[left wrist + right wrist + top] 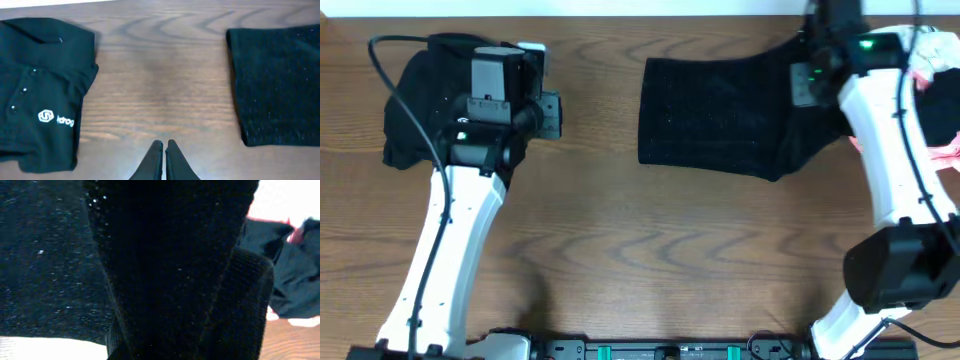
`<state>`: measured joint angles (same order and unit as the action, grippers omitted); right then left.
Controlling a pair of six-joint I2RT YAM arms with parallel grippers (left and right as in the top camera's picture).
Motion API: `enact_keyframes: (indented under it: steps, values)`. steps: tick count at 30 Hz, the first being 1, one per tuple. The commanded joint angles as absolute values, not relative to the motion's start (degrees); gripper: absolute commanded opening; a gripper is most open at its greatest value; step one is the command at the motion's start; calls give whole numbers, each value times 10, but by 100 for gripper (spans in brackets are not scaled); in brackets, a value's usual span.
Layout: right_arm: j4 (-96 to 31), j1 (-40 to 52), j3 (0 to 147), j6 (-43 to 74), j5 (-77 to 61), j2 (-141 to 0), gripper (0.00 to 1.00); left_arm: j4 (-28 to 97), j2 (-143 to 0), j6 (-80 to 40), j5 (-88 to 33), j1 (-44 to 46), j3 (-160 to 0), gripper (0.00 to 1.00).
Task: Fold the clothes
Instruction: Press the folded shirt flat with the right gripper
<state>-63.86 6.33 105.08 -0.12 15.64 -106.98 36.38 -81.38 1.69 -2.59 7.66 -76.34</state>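
A black knit garment [710,110] lies spread at the table's middle right; it also shows in the left wrist view [277,80]. Its right part is drawn up to my right gripper [808,65]. In the right wrist view the lifted knit cloth [175,270] fills the frame and hides the fingers, which appear shut on it. A folded black polo shirt [415,100] with a white logo [55,118] lies at the far left. My left gripper [164,146] is shut and empty over bare wood between the two garments.
A pile of other clothes, pink, white and dark [940,90], sits at the right edge, also in the right wrist view [295,280]. The wooden table [650,250] is bare in front. A black cable [395,90] loops over the polo.
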Motion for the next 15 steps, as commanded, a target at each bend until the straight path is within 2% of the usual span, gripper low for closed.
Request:
enact_keyframes:
  steps: [1, 15]
  values:
    - [-629, 116, 1071, 32, 208, -1065, 1, 378, -793, 16, -25, 77, -765, 6]
    - [-534, 243, 1071, 90, 174, -1160, 1, 411, -782, 16, -25, 77, -765, 6]
